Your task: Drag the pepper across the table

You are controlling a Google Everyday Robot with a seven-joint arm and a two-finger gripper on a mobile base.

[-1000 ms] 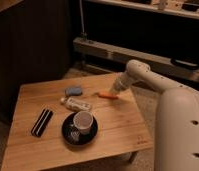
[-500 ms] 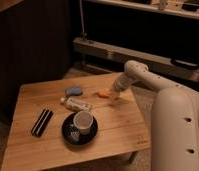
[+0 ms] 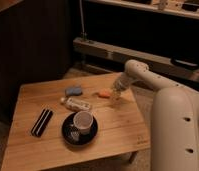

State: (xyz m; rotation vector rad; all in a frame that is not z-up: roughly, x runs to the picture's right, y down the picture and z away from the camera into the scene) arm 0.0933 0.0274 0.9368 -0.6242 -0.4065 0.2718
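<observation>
The pepper [image 3: 103, 93], small and orange-red, lies on the far right part of the wooden table [image 3: 118, 131]. My gripper [image 3: 114, 95] is a little above the tabletop just to the right of the pepper, close beside its end. I cannot tell whether they touch. The white arm [image 3: 138, 71] reaches in from the right over the table's far corner.
A white tube-shaped packet [image 3: 77, 104] and a blue-grey object [image 3: 73, 91] lie left of the pepper. A white cup [image 3: 82, 122] stands on a black saucer [image 3: 68, 136] at mid-table, and a black flat object [image 3: 41, 122] lies at the left. The robot's body [image 3: 178, 135] fills the right side.
The arm's upper part has shifted slightly left. The gripper stays low beside the pepper, which has hardly moved.
</observation>
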